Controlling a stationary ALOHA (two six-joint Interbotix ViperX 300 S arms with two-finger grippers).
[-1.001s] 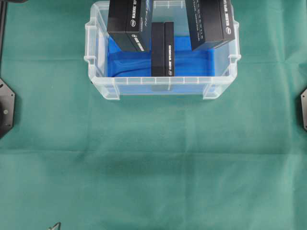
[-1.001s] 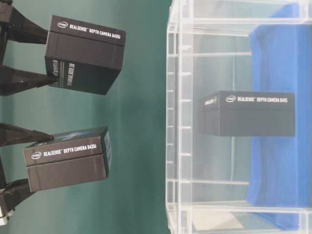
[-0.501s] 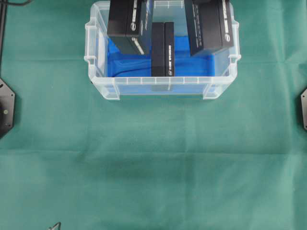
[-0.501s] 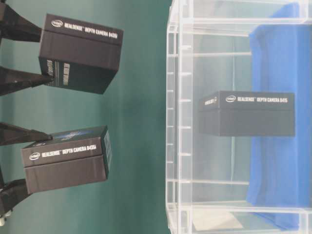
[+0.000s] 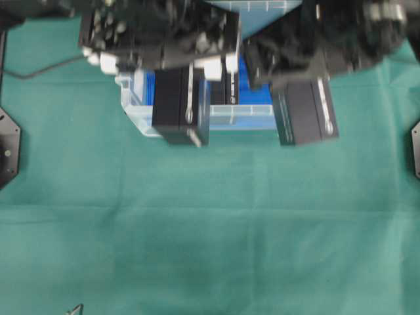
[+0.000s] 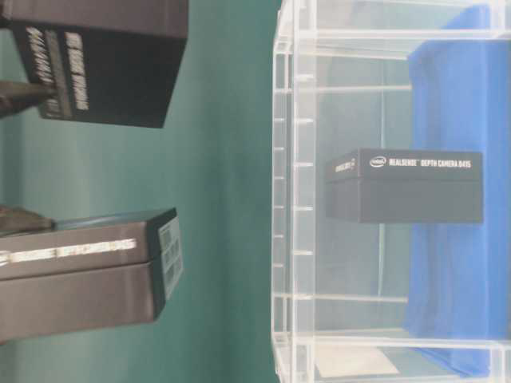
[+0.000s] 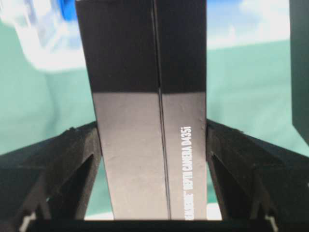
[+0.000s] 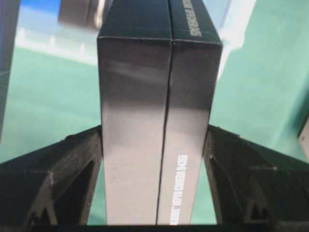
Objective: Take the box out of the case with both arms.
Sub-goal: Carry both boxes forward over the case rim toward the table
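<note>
My left gripper (image 5: 185,65) is shut on a black box (image 5: 180,108), held over the front wall of the clear case (image 5: 239,117). In the left wrist view the fingers (image 7: 89,145) press both sides of that box (image 7: 145,145). My right gripper (image 5: 295,73) is shut on a second black box (image 5: 305,111), clamped the same way in the right wrist view (image 8: 154,145). A third black box (image 6: 403,185) stands inside the case (image 6: 291,239) on the blue liner (image 6: 455,239). Both held boxes (image 6: 104,60) (image 6: 84,275) hang outside the case, above its rim.
The green cloth (image 5: 210,230) covers the table in front of the case. Black mounts sit at the left edge (image 5: 8,147) and right edge (image 5: 415,151). A dark cable (image 5: 39,69) trails at the far left. The two arms hide most of the case from above.
Both arms have swung into the overhead view and carried their boxes toward the front, over the case's front wall. At table level the boxes have moved nearer the camera. The third box has stayed put.
</note>
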